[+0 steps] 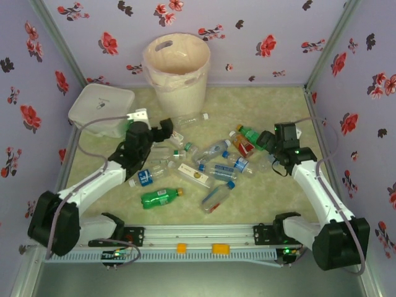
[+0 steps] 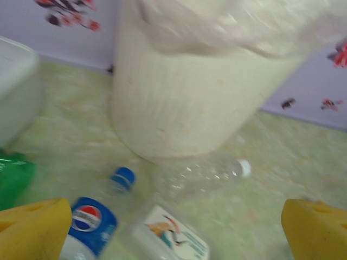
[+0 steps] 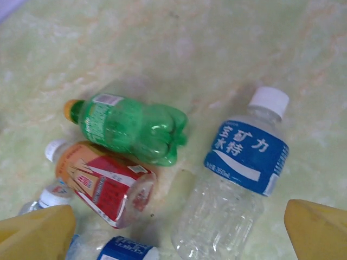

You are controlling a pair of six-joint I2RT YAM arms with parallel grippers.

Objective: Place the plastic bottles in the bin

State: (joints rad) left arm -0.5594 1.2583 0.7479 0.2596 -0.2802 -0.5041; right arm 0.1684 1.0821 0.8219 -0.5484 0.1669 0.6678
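Note:
Several plastic bottles (image 1: 210,164) lie scattered over the middle of the floor, mostly clear, with a green one (image 1: 159,197) nearest the arms. The cream bin (image 1: 177,68) stands at the back, its pale liner folded over the rim. My left gripper (image 1: 167,130) hovers open just short of the bin (image 2: 190,97), over a Pepsi-labelled bottle (image 2: 95,216) and a clear white-capped bottle (image 2: 209,173). My right gripper (image 1: 267,141) is open above a blue-labelled clear bottle (image 3: 238,173), with a green bottle (image 3: 130,127) and a red-labelled bottle (image 3: 103,187) to its left. Both hold nothing.
A flat white box (image 1: 102,108) sits at the back left beside the bin. Flowered walls close the space on three sides. The arms' base rail (image 1: 198,238) runs along the near edge. Bare floor lies right of the bin and at the near right.

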